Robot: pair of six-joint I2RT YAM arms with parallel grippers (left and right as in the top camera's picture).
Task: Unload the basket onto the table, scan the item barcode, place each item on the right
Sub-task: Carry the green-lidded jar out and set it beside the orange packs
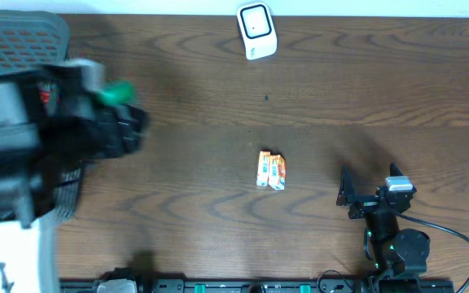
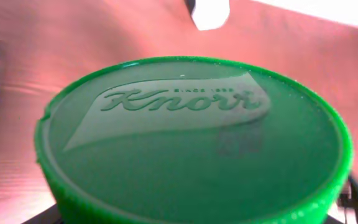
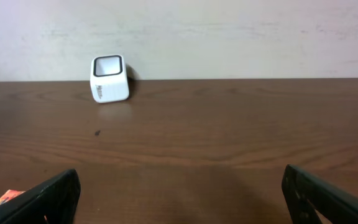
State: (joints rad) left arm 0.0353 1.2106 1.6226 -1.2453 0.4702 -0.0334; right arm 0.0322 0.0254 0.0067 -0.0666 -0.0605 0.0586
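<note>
I count one white scanner [image 1: 256,31] and two orange packets [image 1: 271,171] touching. My left gripper [image 1: 104,106] pinches one green-lidded jar [image 2: 191,143]; my right gripper [image 1: 347,192] is spread wide.

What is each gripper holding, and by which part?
Left gripper seems to hold the green-lidded Knorr jar; the grip point is hidden. Right gripper is open, empty.

A dark wood-grain surface [image 1: 218,81] carries a small orange-and-white packet [image 1: 271,171] near its middle; a blurred grey mesh object [image 1: 15,37] fills the far-left corner
</note>
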